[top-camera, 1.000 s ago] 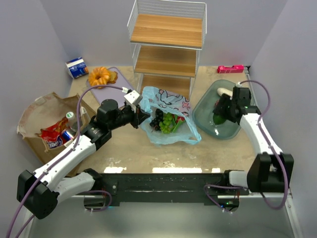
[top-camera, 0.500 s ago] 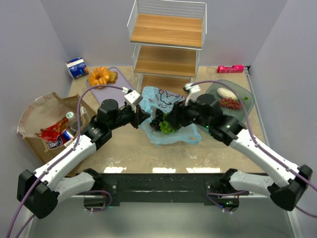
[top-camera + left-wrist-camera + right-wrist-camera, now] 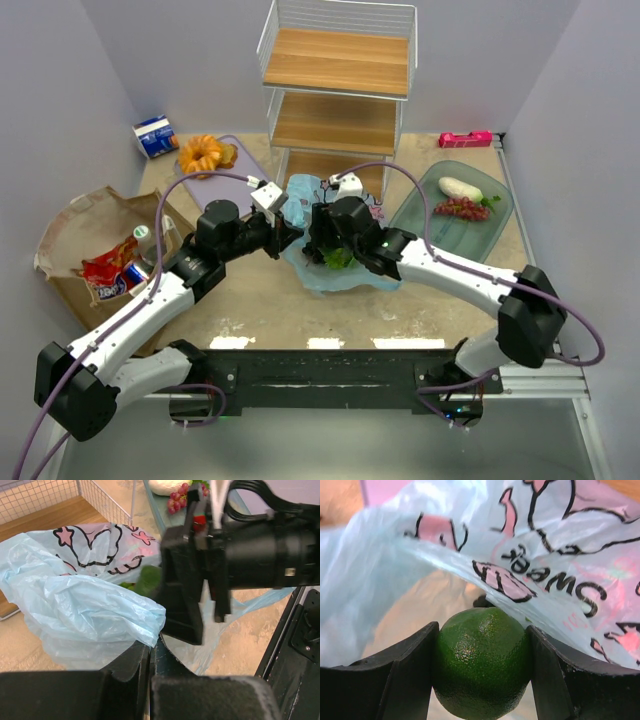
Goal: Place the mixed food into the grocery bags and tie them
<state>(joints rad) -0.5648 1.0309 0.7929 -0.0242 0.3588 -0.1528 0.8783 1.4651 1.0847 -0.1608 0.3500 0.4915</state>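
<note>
From above, we see the left gripper (image 3: 289,236) pinching the rim of the light-blue plastic bag (image 3: 340,279), which sits mid-worktop in front of the wire shelf (image 3: 335,90). The right gripper (image 3: 320,246) reaches into the bag's mouth. The brown paper bag (image 3: 70,240) lies at the left edge. In the left wrist view, we find the left jaws closed narrowly on a fold of the plastic. In the right wrist view, the right jaws clamp a round green fruit (image 3: 481,652) just under the bag's printed film.

One paper bag (image 3: 70,235), one plastic bag (image 3: 75,610), one lime (image 3: 480,660), one bunch of red grapes (image 3: 462,208), one pale fruit (image 3: 458,186), one bowl (image 3: 425,215), one rack (image 3: 335,60), one pastry (image 3: 203,153), two robot arms (image 3: 140,310) (image 3: 450,275)
</note>
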